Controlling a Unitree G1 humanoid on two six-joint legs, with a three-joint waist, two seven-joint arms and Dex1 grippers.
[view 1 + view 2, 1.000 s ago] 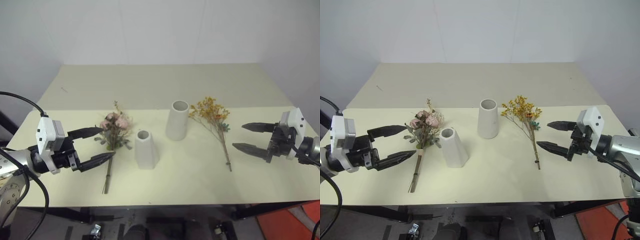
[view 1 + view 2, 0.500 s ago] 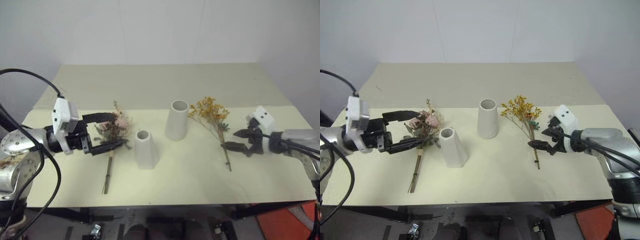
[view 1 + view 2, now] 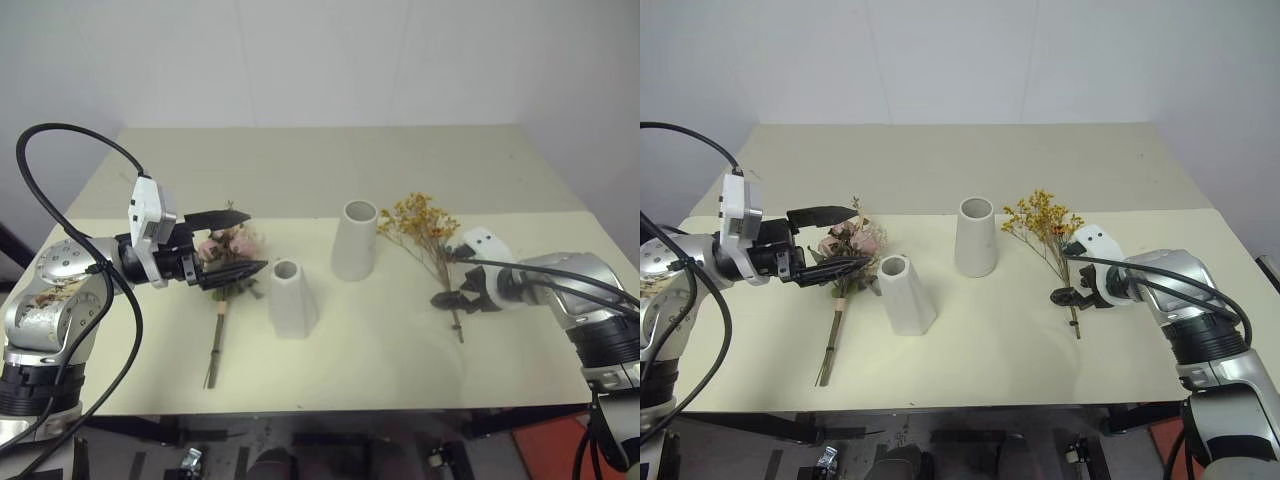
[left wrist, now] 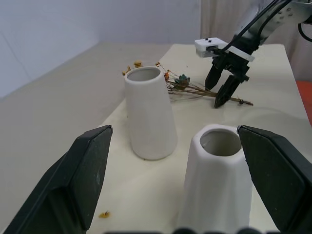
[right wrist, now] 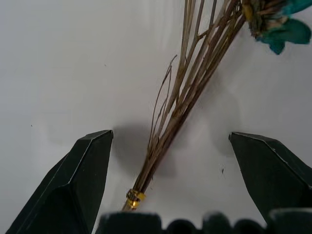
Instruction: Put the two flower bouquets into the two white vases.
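Straddling the thin brown stems of the yellow bouquet lying on the table, the right gripper, jaws wide, should close just above the tie, while farther left the left gripper hovers wide over the rose bouquet.

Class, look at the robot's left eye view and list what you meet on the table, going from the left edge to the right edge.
left gripper → pink rose bouquet → shorter faceted vase → taller smooth vase → yellow-orange dried bouquet → right gripper
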